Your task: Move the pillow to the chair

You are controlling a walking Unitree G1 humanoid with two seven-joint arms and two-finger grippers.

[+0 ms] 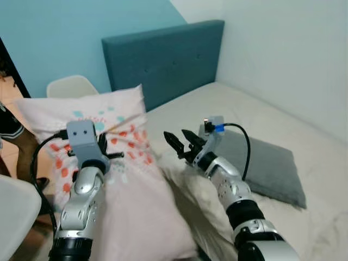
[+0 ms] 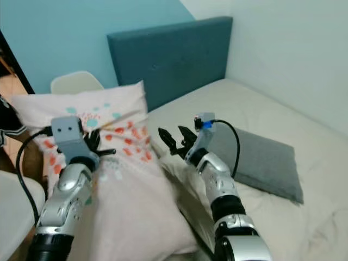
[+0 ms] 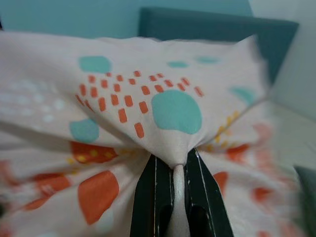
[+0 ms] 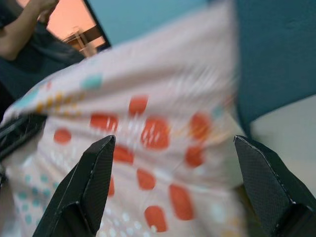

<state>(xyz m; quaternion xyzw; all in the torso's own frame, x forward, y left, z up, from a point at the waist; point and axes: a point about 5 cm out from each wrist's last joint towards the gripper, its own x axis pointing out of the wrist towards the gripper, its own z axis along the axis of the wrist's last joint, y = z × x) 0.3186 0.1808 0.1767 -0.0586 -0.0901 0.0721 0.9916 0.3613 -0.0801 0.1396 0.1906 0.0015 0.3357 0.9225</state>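
Note:
A pale pink pillow (image 1: 125,179) with orange and teal spots stands tilted at the bed's left edge. My left gripper (image 1: 103,149) is shut on a pinch of its fabric (image 3: 176,148), seen bunched between the two black fingers in the left wrist view. My right gripper (image 1: 179,142) hovers open just right of the pillow, fingertips (image 4: 98,168) spread wide with the pillow (image 4: 148,143) ahead of them, not touching it. A white chair (image 1: 70,86) stands behind the pillow, at the left beside the bed.
A grey pillow (image 1: 269,163) lies on the cream bed (image 1: 304,130) to the right. The teal headboard (image 1: 163,60) stands behind. A white rounded object (image 1: 13,212) sits at the near left. A person's arm (image 4: 24,34) is at the far left.

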